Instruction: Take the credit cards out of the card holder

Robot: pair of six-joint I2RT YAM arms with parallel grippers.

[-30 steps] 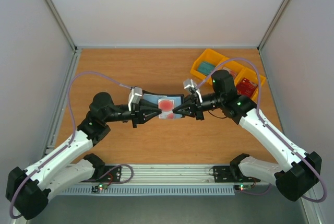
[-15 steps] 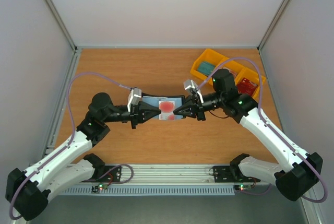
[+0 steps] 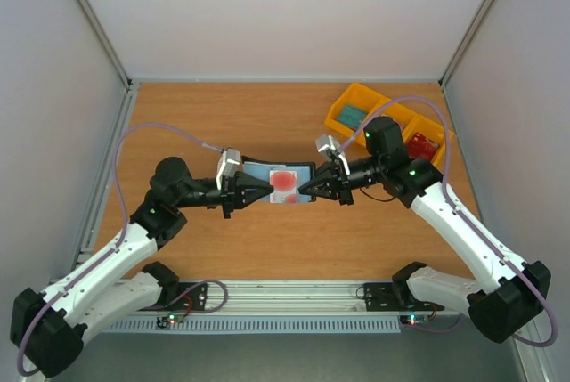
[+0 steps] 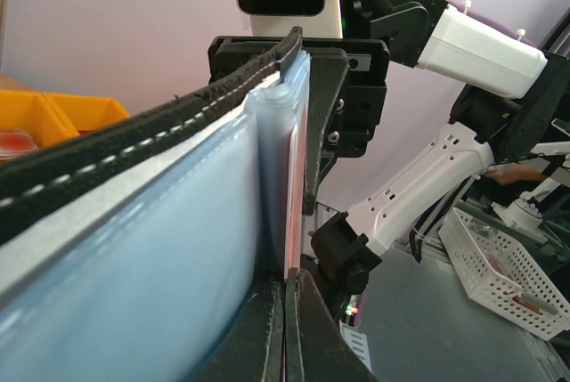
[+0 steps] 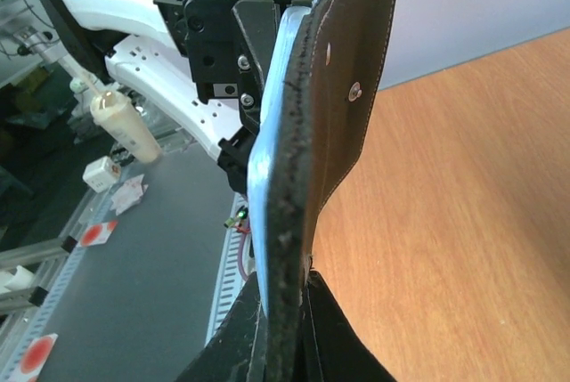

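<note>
left hand (image 3: 268,191): clamped on red credit card (image 3: 285,179) | right hand (image 3: 304,191): clamped on card holder (image 3: 256,171) edge | card holder: open, between both hands

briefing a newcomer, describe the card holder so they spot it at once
On the wooden table, look where both arms meet. The card holder is the grey-blue wallet pinched between the left gripper and right gripper. Unlike the yellow tray, it shows a red card.

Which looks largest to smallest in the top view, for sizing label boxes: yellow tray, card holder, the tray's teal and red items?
1. yellow tray
2. card holder, held up nearer the camera, so flattered
3. teal item and red item: too alike to rank
</note>
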